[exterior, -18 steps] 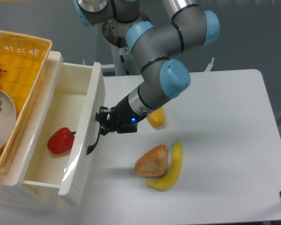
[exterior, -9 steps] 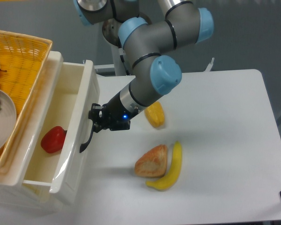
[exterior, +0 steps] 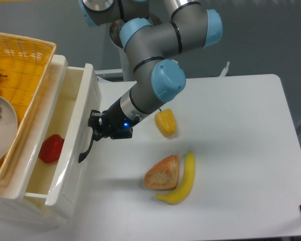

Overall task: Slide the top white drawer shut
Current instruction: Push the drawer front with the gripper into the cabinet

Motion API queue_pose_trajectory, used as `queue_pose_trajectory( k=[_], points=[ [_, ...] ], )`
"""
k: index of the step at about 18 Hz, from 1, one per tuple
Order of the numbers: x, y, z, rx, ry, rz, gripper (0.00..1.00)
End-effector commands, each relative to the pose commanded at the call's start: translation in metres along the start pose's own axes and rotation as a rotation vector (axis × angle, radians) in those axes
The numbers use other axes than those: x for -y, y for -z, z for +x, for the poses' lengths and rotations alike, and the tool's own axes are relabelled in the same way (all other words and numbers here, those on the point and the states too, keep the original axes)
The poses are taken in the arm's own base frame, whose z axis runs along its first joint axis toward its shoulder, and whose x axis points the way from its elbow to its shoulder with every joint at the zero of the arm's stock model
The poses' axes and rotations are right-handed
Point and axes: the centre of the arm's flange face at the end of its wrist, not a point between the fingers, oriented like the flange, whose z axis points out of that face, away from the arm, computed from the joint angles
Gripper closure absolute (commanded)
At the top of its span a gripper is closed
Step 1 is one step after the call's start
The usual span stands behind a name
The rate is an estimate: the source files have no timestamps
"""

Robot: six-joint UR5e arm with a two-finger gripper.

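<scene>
The top white drawer (exterior: 72, 145) stands partly pulled out of its white cabinet at the left, its front panel facing right with a dark curved handle (exterior: 86, 146). A red pepper (exterior: 50, 148) lies inside it. My gripper (exterior: 94, 126) is pressed against the drawer front at the top of the handle. Its dark fingers sit close together there, and whether they clamp the handle cannot be made out.
A yellow woven basket (exterior: 25, 65) with a white plate (exterior: 1, 128) sits on top of the cabinet. On the table lie a yellow pepper (exterior: 165, 122), a piece of bread (exterior: 163, 172) and a banana (exterior: 181, 179). The robot base stands behind.
The drawer has slid left into the cabinet, with my gripper following its front leftward. Less of the drawer's inside and the red pepper shows now.
</scene>
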Motion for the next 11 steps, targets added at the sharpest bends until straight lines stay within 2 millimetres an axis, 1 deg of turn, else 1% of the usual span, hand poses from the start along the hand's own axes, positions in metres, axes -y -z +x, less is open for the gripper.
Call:
queue_pose_trajectory(
  k=[6, 8, 11],
  points=[
    [0.001, -0.009, 0.007, 0.0, 0.006, -0.014, 0.96],
    [0.001, -0.012, 0.013, 0.0, 0.0, -0.02, 0.96],
    [0.001, -0.013, 0.014, 0.0, -0.001, -0.021, 0.96]
  ],
)
